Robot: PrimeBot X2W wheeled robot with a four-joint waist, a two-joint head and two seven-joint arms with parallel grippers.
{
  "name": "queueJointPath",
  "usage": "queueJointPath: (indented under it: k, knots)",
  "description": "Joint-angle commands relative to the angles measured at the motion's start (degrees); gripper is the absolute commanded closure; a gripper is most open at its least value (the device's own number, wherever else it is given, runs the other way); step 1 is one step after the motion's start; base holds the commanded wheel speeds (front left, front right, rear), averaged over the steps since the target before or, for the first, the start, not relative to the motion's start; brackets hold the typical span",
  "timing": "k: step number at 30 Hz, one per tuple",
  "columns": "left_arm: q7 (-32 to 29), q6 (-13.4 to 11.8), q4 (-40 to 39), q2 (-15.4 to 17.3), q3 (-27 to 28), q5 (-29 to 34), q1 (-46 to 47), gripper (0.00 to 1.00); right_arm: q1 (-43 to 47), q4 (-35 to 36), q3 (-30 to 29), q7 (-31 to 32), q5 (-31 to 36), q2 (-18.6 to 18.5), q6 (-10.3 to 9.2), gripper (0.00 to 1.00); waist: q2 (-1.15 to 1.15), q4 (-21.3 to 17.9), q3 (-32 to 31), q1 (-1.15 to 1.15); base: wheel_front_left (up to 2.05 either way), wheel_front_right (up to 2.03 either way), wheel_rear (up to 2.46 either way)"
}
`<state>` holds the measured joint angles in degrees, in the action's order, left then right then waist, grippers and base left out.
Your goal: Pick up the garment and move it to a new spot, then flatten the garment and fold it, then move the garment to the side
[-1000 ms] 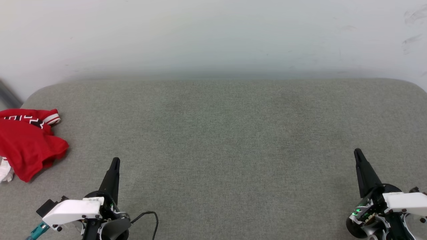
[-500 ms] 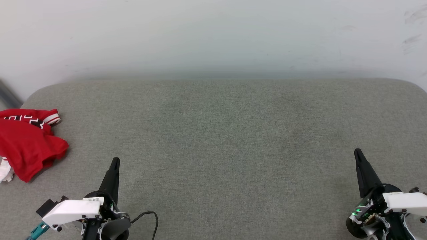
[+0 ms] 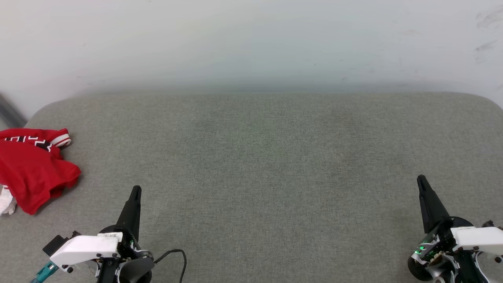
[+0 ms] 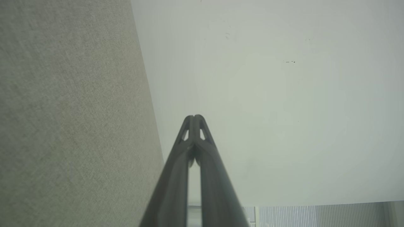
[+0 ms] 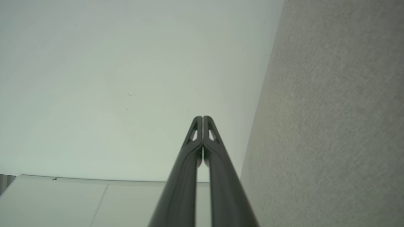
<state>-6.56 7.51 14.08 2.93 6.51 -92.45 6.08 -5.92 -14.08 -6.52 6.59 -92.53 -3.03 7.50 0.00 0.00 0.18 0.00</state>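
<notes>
1. While both arms sit low along the near edge of the grey surface, neither grip has anything in it.
2. Garment: crumpled red heap at the surface's left edge, about midway between the far and near edges, and partly cut off by the head view's border. It has red-and-white striped trim on its far side, with black, white-outlined lettering beside that. A scrap of white shows at its near end.
3. Left gripper: by the near-left corner, tip pointing toward the far edge. Jaws pressed together, empty. It is near the garment but apart from it, toward the near edge and further from the left edge.
4. Right gripper: by the near-right corner, closed tight, empty, well apart from the garment.
5. Wrist views: the fingers of each pair meet at the tips with nothing between them.
6. Cable: dark loop beside the left wrist, at the near edge.
7. Wall: pale, behind the far edge, with a few scuffs at its upper right.
8. Neither gripper touches the surface.
</notes>
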Motion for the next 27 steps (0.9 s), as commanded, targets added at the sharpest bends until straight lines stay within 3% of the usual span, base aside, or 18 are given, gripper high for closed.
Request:
queueJointPath:
  k: [1,6,7,19,27]
  knots:
    - [-0.08,0.11,0.03,-0.06,0.09,0.09,0.42,1.0,-0.74,-0.05,0.03,0.04,0.25,0.24,-0.02,1.0,0.0,0.0,0.0,0.0,0.0,0.0,0.0]
    - [-0.08,0.11,0.03,-0.06,0.09,0.09,0.42,1.0,-0.74,-0.05,0.03,0.03,0.25,0.24,-0.02,1.0,0.0,0.0,0.0,0.0,0.0,0.0,0.0]
    - [0.0,0.0,0.0,0.0,0.0,0.0,0.0,0.0,0.0,0.0,0.0,0.0,0.0,0.0,0.0,0.0,0.0,0.0,0.0,0.0,0.0,0.0,0.0]
    - [2.6,-0.11,-0.22,-0.17,0.67,3.67,-1.83,0.0,2.07,-0.64,-0.11,-2.59,3.5,0.04,-0.01,0.0,0.0,-0.06,0.11,0.0,0.0,0.0,0.0]
    - [4.75,-3.14,-3.47,-0.15,0.98,12.82,-1.79,0.0,2.29,2.23,-0.83,-4.74,12.18,0.05,-0.01,0.0,0.0,-0.07,0.33,0.0,0.0,0.0,0.0]
